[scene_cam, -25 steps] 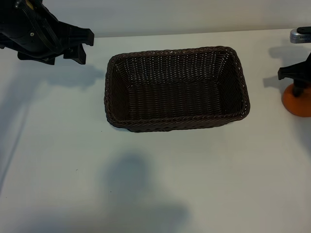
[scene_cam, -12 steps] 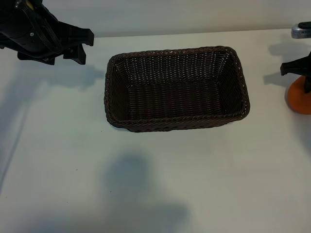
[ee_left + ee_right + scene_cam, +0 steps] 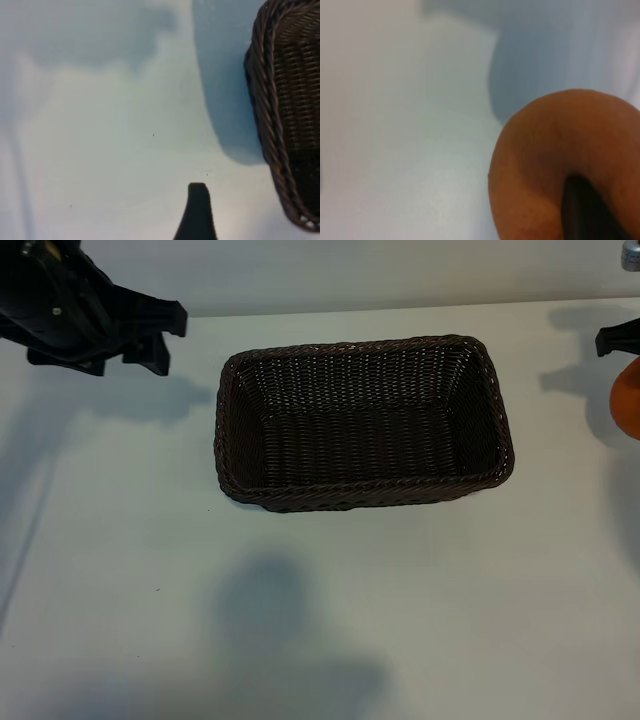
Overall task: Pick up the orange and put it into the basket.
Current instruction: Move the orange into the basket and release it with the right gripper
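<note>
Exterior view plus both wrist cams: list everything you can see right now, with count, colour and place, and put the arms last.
basket: one, dark brown wicker, middle of the table, nothing inside.
orange: one, orange, at the exterior view's right edge, cut off by the frame, in the right gripper.
table: one, white, under everything.
left gripper: one, black, open, far left corner beyond the basket, holding nothing.
right gripper: one, black, at the right edge, shut on the orange.
</note>
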